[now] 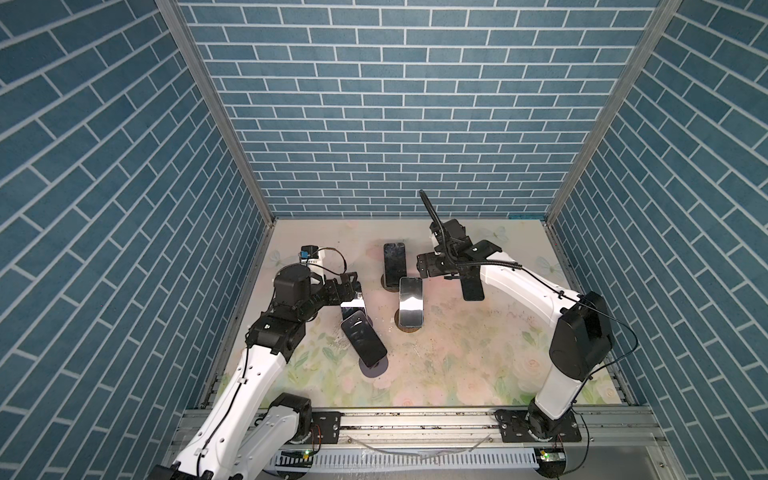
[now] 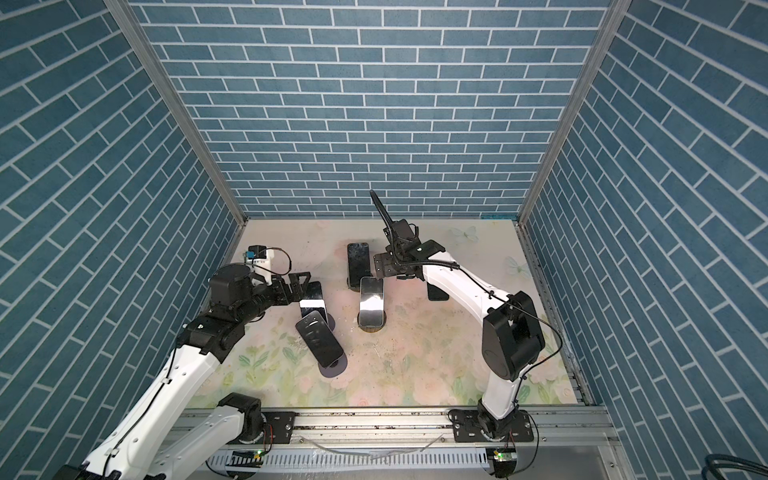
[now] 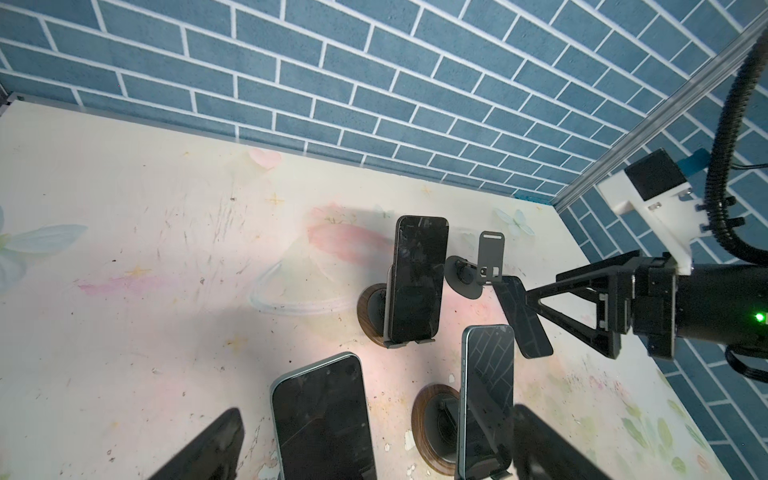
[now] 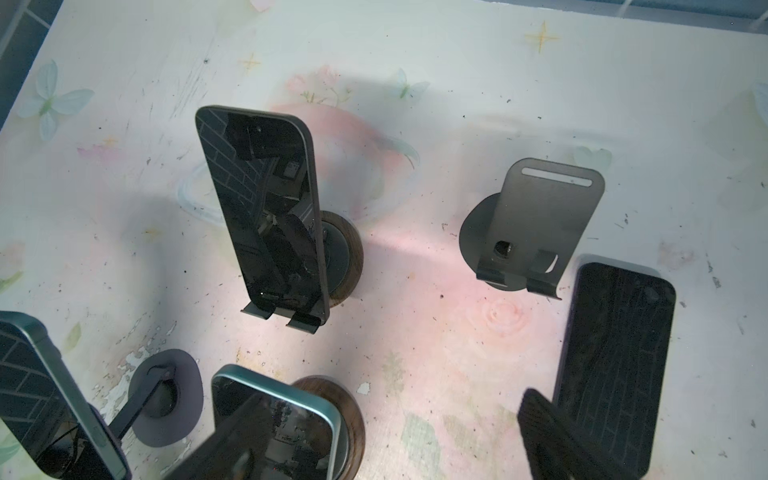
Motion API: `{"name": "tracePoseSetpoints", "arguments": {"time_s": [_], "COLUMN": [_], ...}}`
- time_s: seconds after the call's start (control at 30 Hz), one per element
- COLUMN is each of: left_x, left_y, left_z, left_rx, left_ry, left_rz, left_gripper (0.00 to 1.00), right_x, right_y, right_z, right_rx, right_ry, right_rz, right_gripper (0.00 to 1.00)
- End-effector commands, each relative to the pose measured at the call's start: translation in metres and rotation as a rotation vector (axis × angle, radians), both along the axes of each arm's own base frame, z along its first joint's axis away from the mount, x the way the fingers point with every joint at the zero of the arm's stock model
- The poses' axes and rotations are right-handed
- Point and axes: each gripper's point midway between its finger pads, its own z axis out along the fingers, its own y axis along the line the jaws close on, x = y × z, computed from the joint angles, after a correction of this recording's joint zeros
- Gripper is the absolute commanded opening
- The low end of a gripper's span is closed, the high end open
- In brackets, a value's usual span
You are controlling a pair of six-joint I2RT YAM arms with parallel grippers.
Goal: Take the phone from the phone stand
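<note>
right wrist view: phone [image 4: 615, 361] flat beside empty stand [image 4: 544, 216]; right jaws apart, left jaws apart.

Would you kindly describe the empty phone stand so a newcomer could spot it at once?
On the floral table, look toward the back wall for the rearmost propped phone. Between it and the phone lying flat stands the empty phone stand, the only one showing its slotted grey backplate.
</note>
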Motion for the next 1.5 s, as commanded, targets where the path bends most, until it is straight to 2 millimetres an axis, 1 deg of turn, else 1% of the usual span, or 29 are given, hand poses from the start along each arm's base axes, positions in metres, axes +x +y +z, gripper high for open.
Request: {"name": "tracePoseSetpoints", "arguments": {"time_s": [0.0,0.17,0.23,0.27,0.5,0.67,1.03,1.47], "left_x": [-0.004,-0.006,-0.007,-0.008,-0.010,-0.011,-0.012,-0.012], "left_y": [-0.004,-0.003,-0.002,-0.001,0.004,0.007,0.011,0.013], "left_z": [0.007,0.002,0.001,0.001,-0.002,-0.009,-0.017,-0.024], "left_rx": [-0.012,-0.010,-0.006,-0.005,0.010,0.030,0.070,0.089], "left_ry": [0.004,0.017,0.017,0.016,0.008,0.019,0.029,0.037], "left_rz": [-0.015,-0.012,-0.009,-0.005,0.017,0.029,0.032,0.032], "left_gripper": [1.00,1.00,1.00,1.00,1.00,1.00,1.00,1.00], "right_x": [-0.010,-0.021,-0.025,-0.027,-0.034,-0.037,-0.040,-0.041], "right_y": [0.004,0.016,0.020,0.023,0.033,0.041,0.055,0.062], "right_z": [0.000,-0.004,-0.007,-0.008,-0.024,-0.034,-0.055,-0.066], "right_rx": [0.009,-0.001,-0.007,-0.010,-0.025,-0.039,-0.066,-0.065], "right_ry": [0.006,0.016,0.018,0.020,0.054,0.076,0.116,0.154], "right_rz": [-0.022,-0.015,-0.017,-0.018,-0.050,-0.056,-0.056,-0.095], "right_gripper": [0.95,0.96,0.99,0.99,0.99,0.99,0.98,0.92]}}
